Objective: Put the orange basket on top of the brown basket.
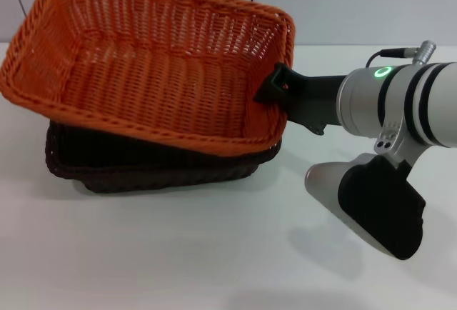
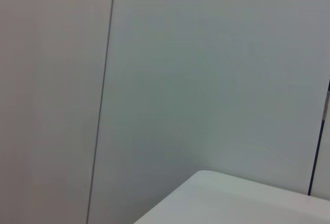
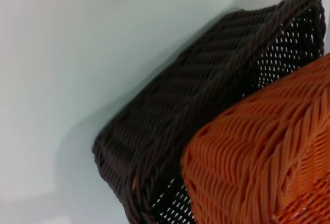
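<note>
- Your right arm reaches in level from the right side of the head view. Its right end effector (image 1: pixel 277 88) is clamped on the right-hand rim of the orange basket (image 1: pixel 143 60), one black finger showing inside the wall.
- Left end effector is out of sight; its wrist camera shows only wall panels and a corner of the worktop (image 2: pixel 232 203).
- Orange basket is bright woven wicker, braided rim, openwork sloping sides. It sits tilted, partly nested over the brown basket (image 1: pixel 143 167), far-left corner raised.
- Brown basket, near black and of the same weave, rests on the white worktop (image 1: pixel 178 253), showing along the near and left edges.
- Bare worktop lies in front and to the right.
</note>
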Available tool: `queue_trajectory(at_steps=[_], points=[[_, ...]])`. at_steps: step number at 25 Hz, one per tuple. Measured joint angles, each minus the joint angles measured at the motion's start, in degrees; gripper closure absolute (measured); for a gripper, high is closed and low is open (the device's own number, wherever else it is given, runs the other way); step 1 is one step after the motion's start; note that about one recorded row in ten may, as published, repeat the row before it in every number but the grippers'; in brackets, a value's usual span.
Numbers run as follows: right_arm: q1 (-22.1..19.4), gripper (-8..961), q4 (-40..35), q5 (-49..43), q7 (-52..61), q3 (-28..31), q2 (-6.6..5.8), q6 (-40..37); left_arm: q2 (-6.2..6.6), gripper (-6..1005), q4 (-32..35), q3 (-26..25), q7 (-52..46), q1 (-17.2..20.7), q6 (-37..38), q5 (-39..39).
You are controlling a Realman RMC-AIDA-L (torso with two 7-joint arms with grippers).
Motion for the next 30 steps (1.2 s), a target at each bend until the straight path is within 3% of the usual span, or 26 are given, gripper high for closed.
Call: queue_trajectory(at_steps=[12,21,30], points=[[0.93,806,2.19,0.07,0.86,0.14,0.18,0.42,0.08,227,-0.02,0.52,0.00,-0.07,-0.41,0.34],[-1.69,763,0.67,-0.52,1.74,0.87,0.27,1.67,0.25,226,-0.02,1.17,0.00,-0.10,-0.65,0.44],[-8.60,398,-5.63,-0.60,1.80,0.27,0.71,2.30,0.35,226,-0.36,2.00,0.00,-0.41,-0.75,0.44]])
